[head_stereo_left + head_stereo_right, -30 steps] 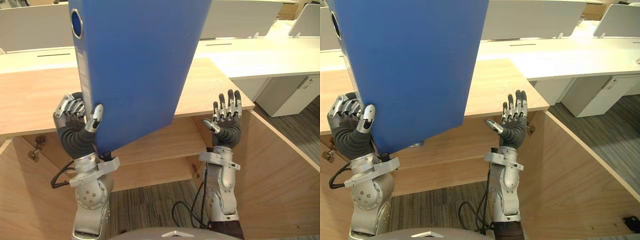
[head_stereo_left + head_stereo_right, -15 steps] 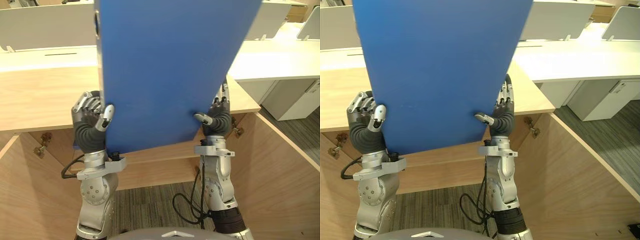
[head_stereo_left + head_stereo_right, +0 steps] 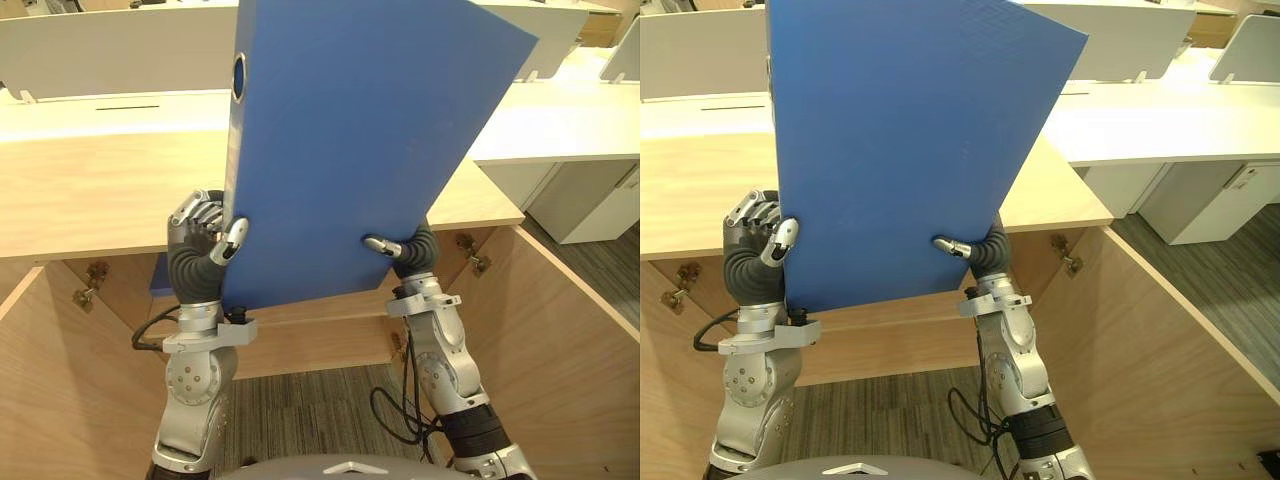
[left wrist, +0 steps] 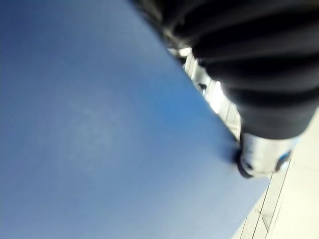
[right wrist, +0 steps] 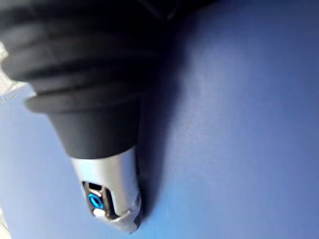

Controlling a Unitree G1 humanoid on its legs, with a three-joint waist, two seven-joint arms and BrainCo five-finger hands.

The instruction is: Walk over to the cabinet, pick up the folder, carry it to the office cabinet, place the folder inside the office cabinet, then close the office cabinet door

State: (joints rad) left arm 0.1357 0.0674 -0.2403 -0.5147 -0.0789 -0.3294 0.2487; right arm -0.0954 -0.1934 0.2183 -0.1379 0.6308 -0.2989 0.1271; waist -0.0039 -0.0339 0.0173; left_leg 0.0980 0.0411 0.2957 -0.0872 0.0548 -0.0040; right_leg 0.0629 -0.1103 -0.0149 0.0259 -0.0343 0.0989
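Standing at the open office cabinet (image 3: 565, 340), the robot appears to have the pick-up and the carry done: the blue folder (image 3: 340, 150) is off any surface, held upright between both hands above the wooden counter (image 3: 90, 195) that tops the cabinet. Both doors hang wide open, and the inner shelf (image 3: 320, 312) shows just below the folder's lower edge. What is left, as I judge it, is lowering the folder into the cabinet, letting go, and swinging the door shut.

The left hand (image 3: 195, 248) grasps the folder at its lower spine corner. Its fingers (image 3: 200, 212) curl round the back of the spine, and its thumb lies across the front cover. The right hand (image 3: 416, 252) takes the opposite lower edge. Its thumb presses flat on the front cover, as the right wrist view confirms, while its fingers sit behind the folder, out of sight. The folder thus stands pinched at both bottom corners and leans slightly toward the robot's right, with most of its height above the two grips.
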